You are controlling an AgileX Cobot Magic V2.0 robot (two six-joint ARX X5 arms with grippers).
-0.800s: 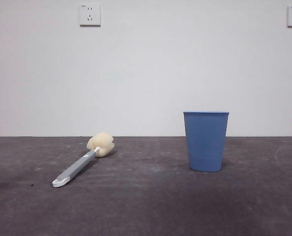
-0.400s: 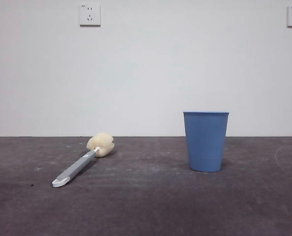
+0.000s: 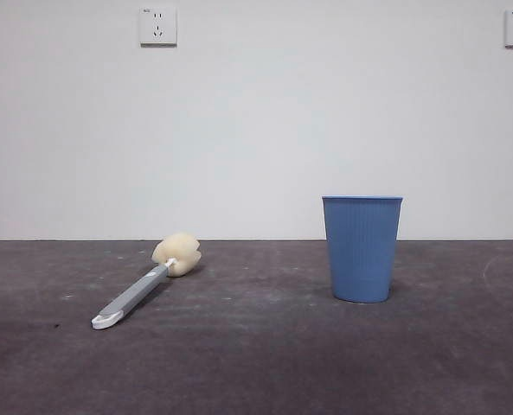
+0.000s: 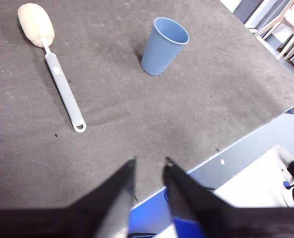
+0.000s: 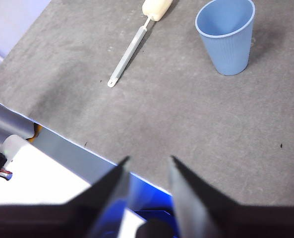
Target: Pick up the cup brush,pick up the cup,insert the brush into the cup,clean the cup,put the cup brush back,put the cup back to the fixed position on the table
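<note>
The cup brush (image 3: 144, 286) lies flat on the table (image 3: 256, 363), left of centre, its cream sponge head toward the wall and its white tip toward the front. It also shows in the left wrist view as the cup brush (image 4: 62, 89) and in the right wrist view as the cup brush (image 5: 132, 47). The blue ribbed cup (image 3: 362, 248) stands upright to the right, empty; cup (image 4: 162, 45), cup (image 5: 227, 34). My left gripper (image 4: 147, 163) and right gripper (image 5: 147, 161) both hover open over the table's front edge, far from both objects, holding nothing.
A white wall with two sockets (image 3: 157, 26) stands behind the table. The table's front edge (image 4: 226, 151) drops to white and blue equipment below. Chairs (image 4: 285, 25) stand off to one side.
</note>
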